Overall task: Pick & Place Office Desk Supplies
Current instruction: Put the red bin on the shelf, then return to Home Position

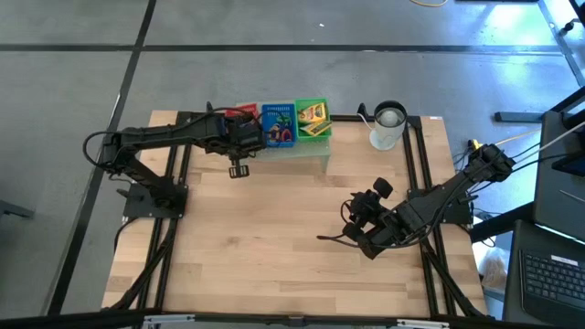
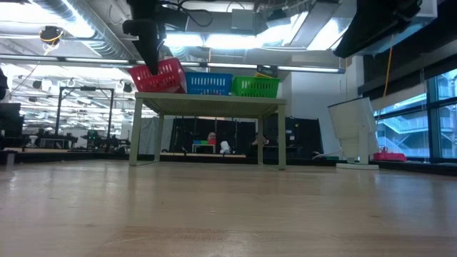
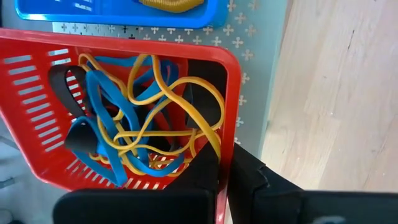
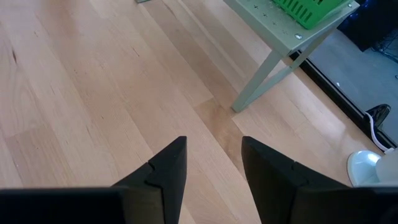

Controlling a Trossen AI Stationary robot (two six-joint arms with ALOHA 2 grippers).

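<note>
- Three trays sit in a row on the pale green riser (image 2: 207,104): red tray (image 3: 37,112), blue tray (image 1: 278,124), green tray (image 1: 312,119).
- Left tool (image 3: 224,177) is pressed together on the red tray's rim, tilting it.
- Rubber bands (image 3: 137,124), blue and yellow, lie tangled inside the red tray.
- Right tool (image 4: 211,165) hangs spread over bare worktop (image 4: 81,93), holding nothing.

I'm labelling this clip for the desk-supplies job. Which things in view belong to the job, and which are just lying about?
Part of the job:
- rubber bands, blue and yellow, in the red tray
- crayon box in the green tray
- left gripper, jaws shut on the red tray's wall

Just there:
- blue tray
- mesh riser
- white cup
- right gripper, open over bare wood
</note>
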